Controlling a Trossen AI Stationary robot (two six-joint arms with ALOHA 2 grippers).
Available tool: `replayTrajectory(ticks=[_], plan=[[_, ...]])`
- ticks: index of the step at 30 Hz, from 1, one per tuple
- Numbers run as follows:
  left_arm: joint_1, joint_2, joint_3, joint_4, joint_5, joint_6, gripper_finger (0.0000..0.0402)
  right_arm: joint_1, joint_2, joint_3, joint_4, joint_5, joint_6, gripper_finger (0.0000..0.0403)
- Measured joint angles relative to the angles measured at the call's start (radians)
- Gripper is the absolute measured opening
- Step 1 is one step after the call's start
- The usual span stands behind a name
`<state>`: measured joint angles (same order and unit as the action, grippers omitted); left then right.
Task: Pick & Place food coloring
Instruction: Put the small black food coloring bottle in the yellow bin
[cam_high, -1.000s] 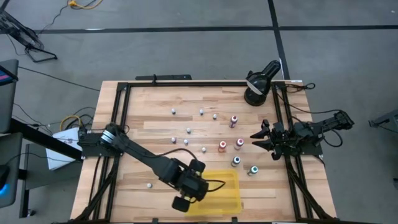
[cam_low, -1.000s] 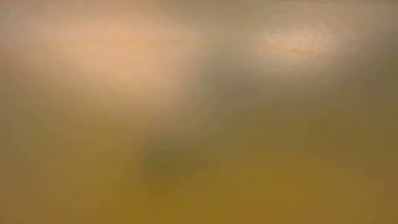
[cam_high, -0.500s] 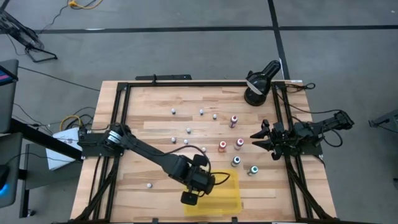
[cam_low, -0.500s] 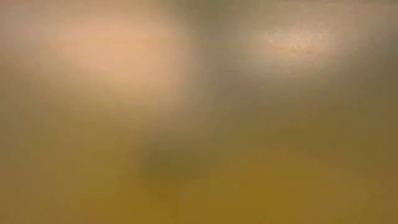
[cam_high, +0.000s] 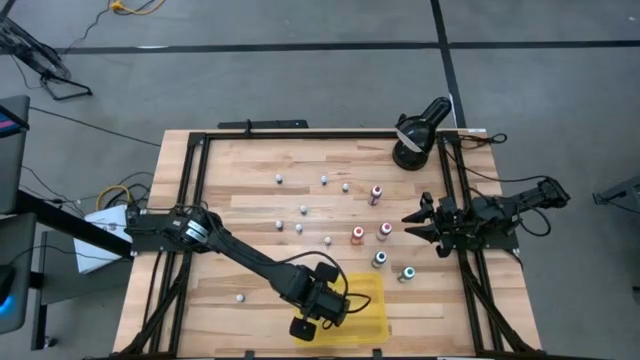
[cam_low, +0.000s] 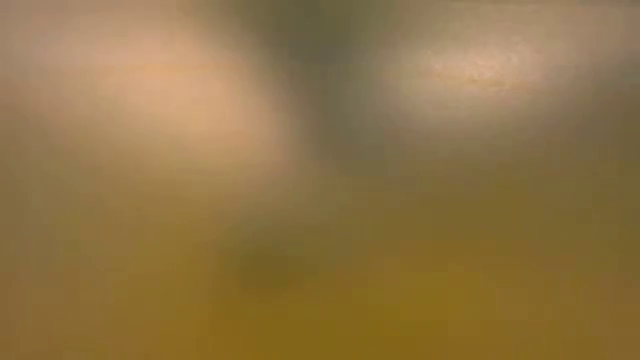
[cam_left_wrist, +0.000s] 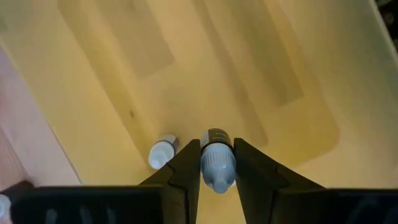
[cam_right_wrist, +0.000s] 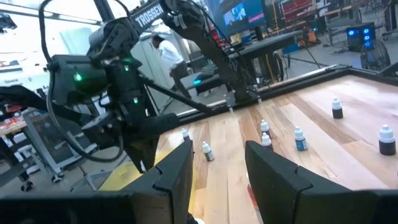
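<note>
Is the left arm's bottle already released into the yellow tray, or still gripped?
Still gripped: in the left wrist view the jaws pinch the white-capped bottle above the yellow tray. Another bottle lies in it.

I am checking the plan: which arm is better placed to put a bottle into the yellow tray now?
Left. The left gripper already holds a white-capped bottle above the yellow tray. The right gripper waits empty at the table's right edge.

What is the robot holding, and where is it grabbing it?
The left hand holds one tiny white-capped food coloring bottle over the yellow tray, pinched on its sides at the cap end. The right hand holds nothing.
</note>
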<state>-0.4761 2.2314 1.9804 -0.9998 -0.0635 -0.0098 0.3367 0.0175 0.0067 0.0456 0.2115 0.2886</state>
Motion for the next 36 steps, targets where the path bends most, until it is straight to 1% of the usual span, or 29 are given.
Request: replayTrajectory(ticks=[4, 6, 9, 13, 18, 23, 26, 31, 36], plan=[[-0.003, -0.003, -0.004, 0.000, -0.013, 0.071, 0.0075, 0.000, 0.002, 0.000, 0.000, 0.000, 0.000, 0.0137], [-0.006, -0.002, -0.006, -0.018, -0.036, 0.126, 0.0075, 0.000, 0.002, 0.000, 0.000, 0.000, 0.000, 0.0137], [-0.009, -0.002, -0.006, -0.014, -0.040, 0.218, 0.0075, 0.000, 0.002, 0.000, 0.000, -0.001, 0.000, 0.0139], [-0.009, 0.026, 0.001, -0.017, -0.064, 0.286, 0.0075, 0.000, 0.002, 0.000, 0.000, -0.001, 0.000, 0.0137], [-0.009, 0.072, 0.051, -0.016, -0.064, 0.315, 0.0075, 0.000, 0.002, 0.000, 0.000, -0.002, 0.000, 0.0138], [-0.003, 0.153, 0.161, -0.096, -0.050, 0.350, 0.0075, 0.000, 0.002, 0.000, 0.000, -0.002, 0.000, 0.0138], [-0.002, 0.172, 0.202, -0.123, -0.043, 0.365, 0.0075, 0.000, 0.002, 0.000, 0.000, -0.002, 0.000, 0.0137], [-0.001, 0.177, 0.213, -0.175, -0.020, 0.367, 0.0075, 0.000, 0.002, 0.000, 0.000, -0.002, 0.000, 0.0139], [-0.001, 0.177, 0.213, -0.186, 0.005, 0.365, 0.0075, 0.000, 0.002, 0.000, 0.000, -0.002, 0.000, 0.0137]])
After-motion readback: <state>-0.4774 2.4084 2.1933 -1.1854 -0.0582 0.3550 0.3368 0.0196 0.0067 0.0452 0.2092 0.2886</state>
